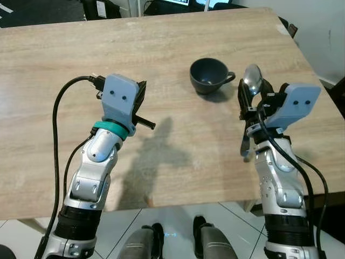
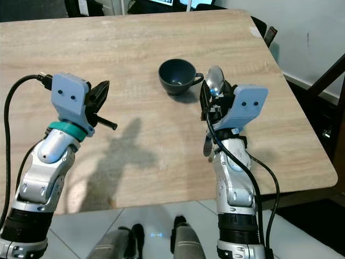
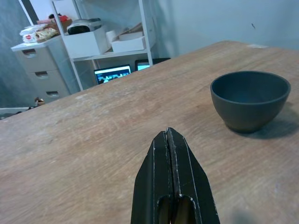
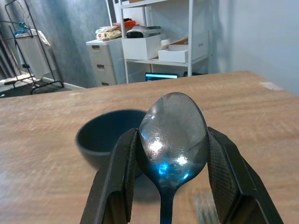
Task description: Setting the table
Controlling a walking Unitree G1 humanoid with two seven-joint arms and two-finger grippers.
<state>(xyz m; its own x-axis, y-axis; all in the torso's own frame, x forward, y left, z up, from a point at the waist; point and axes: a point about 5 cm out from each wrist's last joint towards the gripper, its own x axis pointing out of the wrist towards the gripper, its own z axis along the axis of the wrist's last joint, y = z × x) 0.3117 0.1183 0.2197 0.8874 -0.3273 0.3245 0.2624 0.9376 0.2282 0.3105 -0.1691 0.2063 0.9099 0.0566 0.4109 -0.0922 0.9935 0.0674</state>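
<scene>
A dark grey cup (image 1: 210, 75) with a handle stands upright on the wooden table (image 1: 161, 43), right of centre. My right gripper (image 1: 251, 102) hovers just to the cup's right, shut on a silver spoon (image 4: 173, 133). The spoon's bowl points up and its handle (image 1: 245, 144) hangs down toward the table. Faint fork tines (image 4: 205, 205) show on the table below that gripper. My left gripper (image 3: 168, 135) is shut with nothing in it, held above the table left of the cup (image 3: 250, 98).
Beyond the table's far edge stand a white shelf (image 4: 159, 46) with boxes, grey drawers (image 3: 39, 70) and a lit screen (image 3: 112, 73). A dark chair (image 2: 329, 81) and a wall are to the right. White floor tiles (image 1: 178, 221) lie below the near edge.
</scene>
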